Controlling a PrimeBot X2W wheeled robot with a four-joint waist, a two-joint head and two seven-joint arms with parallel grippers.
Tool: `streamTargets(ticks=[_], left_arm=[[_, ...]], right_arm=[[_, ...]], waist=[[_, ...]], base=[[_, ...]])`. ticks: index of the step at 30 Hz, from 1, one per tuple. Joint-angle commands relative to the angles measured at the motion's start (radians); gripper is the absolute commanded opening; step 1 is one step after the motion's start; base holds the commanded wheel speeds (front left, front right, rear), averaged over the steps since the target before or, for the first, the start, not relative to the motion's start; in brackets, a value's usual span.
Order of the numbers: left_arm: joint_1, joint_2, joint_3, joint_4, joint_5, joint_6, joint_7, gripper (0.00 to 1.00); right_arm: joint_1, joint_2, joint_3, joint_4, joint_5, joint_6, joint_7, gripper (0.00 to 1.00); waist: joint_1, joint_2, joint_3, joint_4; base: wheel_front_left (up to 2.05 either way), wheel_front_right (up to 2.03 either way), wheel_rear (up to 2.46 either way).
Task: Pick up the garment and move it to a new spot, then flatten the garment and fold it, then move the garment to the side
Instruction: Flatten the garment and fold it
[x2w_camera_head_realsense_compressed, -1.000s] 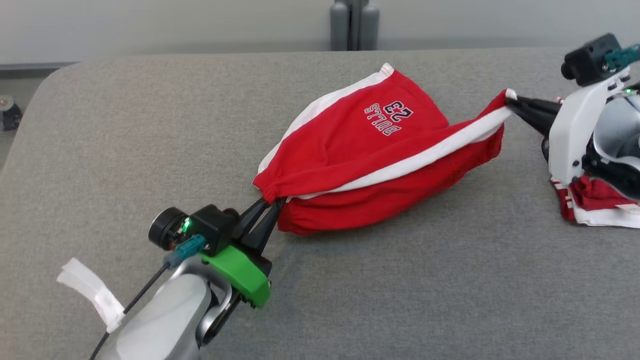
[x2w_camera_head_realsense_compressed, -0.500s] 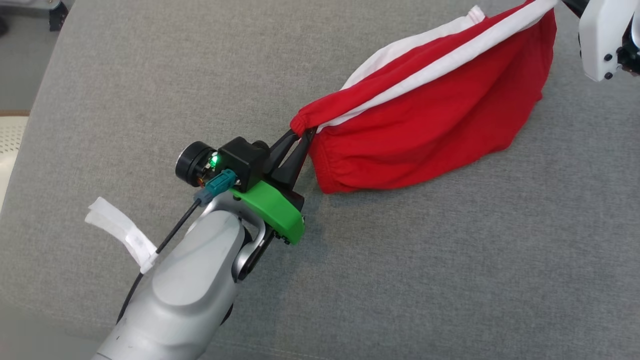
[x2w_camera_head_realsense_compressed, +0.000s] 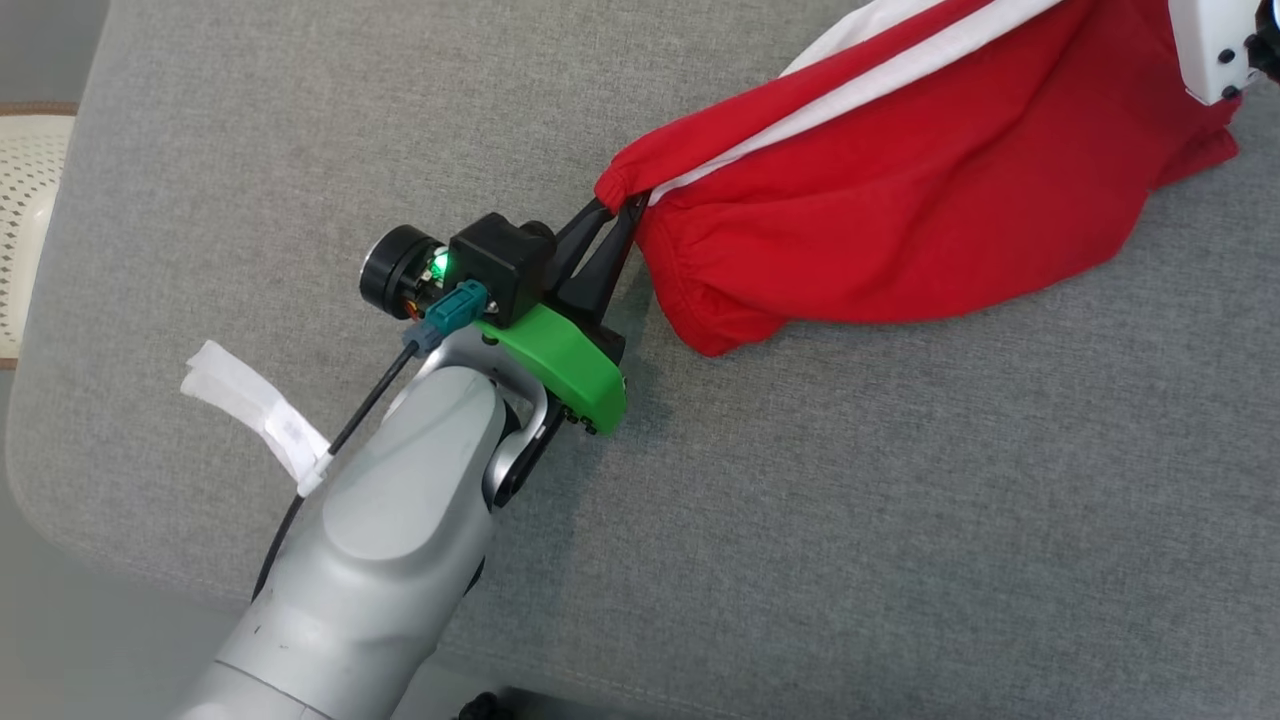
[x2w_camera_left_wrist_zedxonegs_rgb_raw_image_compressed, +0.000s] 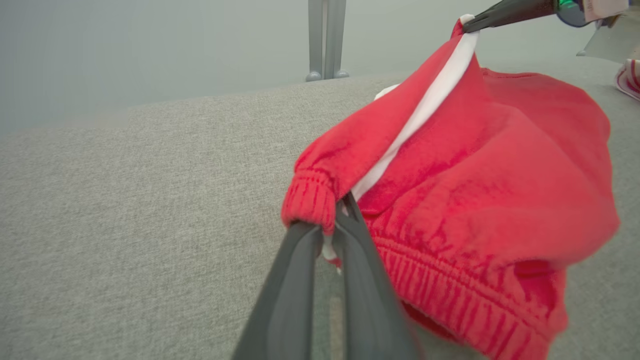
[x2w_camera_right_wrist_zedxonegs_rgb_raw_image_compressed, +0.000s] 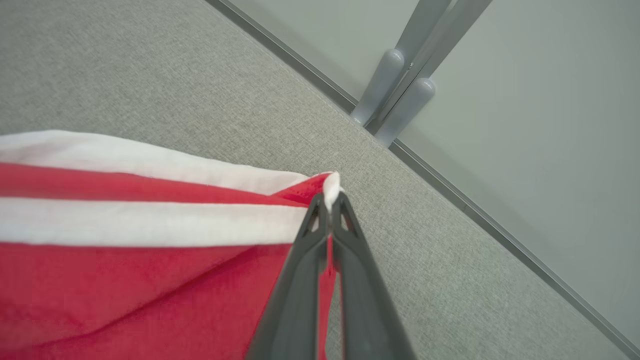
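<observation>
Since a second ago our view has swung closer and the printed panel has gone from sight. Our left gripper (x2w_camera_head_realsense_compressed: 612, 212) pinches the red shorts' (x2w_camera_head_realsense_compressed: 900, 190) ribbed corner. They stretch ahead of it, over the grey tabletop (x2w_camera_head_realsense_compressed: 850, 520), to our right gripper (x2w_camera_right_wrist_zedxonegs_rgb_raw_image_compressed: 330, 197), which is clamped on the white-striped corner.

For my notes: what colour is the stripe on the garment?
White stripe on a red garment; the right wrist view shows it best.

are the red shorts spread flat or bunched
Bunched: the red shorts sag in folds between the left gripper at the waistband and the right gripper at a corner.
</observation>
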Motion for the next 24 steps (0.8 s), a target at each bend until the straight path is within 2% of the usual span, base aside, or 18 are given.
streamTargets(ticks=[1, 4, 5, 6, 17, 24], left_arm=[[-0.018, -0.003, 0.007, 0.005, 0.005, -0.001, -0.003, 0.00], [-0.026, -0.009, 0.011, 0.011, 0.004, -0.002, -0.003, 0.00], [-0.030, -0.011, 0.011, 0.014, 0.003, -0.002, -0.003, 0.03], [-0.037, -0.015, 0.011, 0.032, 0.006, -0.002, -0.003, 1.00], [0.000, -0.012, 0.118, 0.054, 0.088, 0.012, -0.003, 1.00], [0.065, 0.015, 0.200, 0.028, 0.115, 0.017, -0.003, 1.00]], right_arm=[[-0.018, 0.006, 0.010, 0.014, 0.007, -0.001, -0.013, 0.00], [-0.034, 0.013, 0.027, 0.043, 0.017, -0.001, -0.030, 0.00], [-0.040, 0.017, 0.029, 0.053, 0.024, -0.001, -0.041, 0.05], [-0.046, 0.040, 0.040, 0.097, 0.043, -0.001, -0.067, 1.00], [0.001, 0.086, 0.076, 0.161, 0.101, -0.001, -0.167, 1.00], [0.090, 0.118, 0.074, 0.143, 0.155, -0.001, -0.331, 1.00]], waist=[[-0.0001, 0.0000, 0.023, 0.009], [-0.0001, 0.0000, 0.030, 0.008], [-0.0001, 0.0000, 0.032, 0.007], [-0.0001, 0.0000, 0.030, 0.001], [-0.0001, 0.0000, -0.047, -0.055], [-0.0001, 0.0000, -0.150, -0.125]], base=[[0.00, 0.00, 0.00], [0.00, 0.00, 0.00], [0.00, 0.00, 0.00], [0.00, 0.00, 0.00], [0.00, 0.00, 0.00], [0.00, 0.00, 0.00]])
